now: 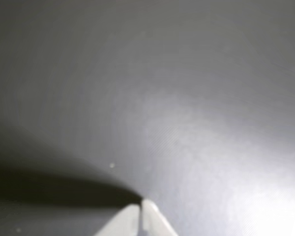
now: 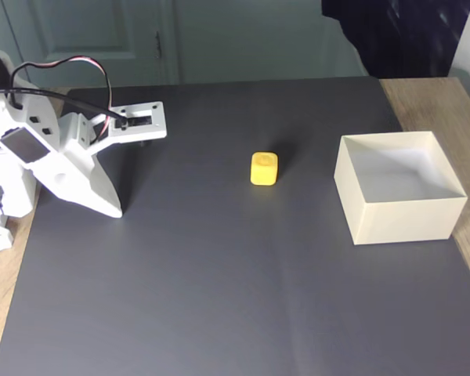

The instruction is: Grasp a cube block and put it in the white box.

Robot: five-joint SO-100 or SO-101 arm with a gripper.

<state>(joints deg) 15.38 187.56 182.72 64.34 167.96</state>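
Note:
The small yellow cube block [image 2: 264, 168] sits alone near the middle of the dark grey mat in the fixed view. The cream-white open box [image 2: 401, 220] stands to its right, with nothing inside. My white gripper [image 2: 112, 208] points down at the mat's left side, far left of the cube, its tips close to the surface. In the wrist view the gripper [image 1: 140, 204] comes in from the bottom edge with both fingertips pressed together and nothing between them, over bare mat.
The grey mat [image 2: 219, 290] covers most of the table; bare wood [image 2: 439, 98] shows at the right and left edges. The arm's base and cables [image 2: 31, 78] stand at the far left. A door and a dark curtain lie behind the table.

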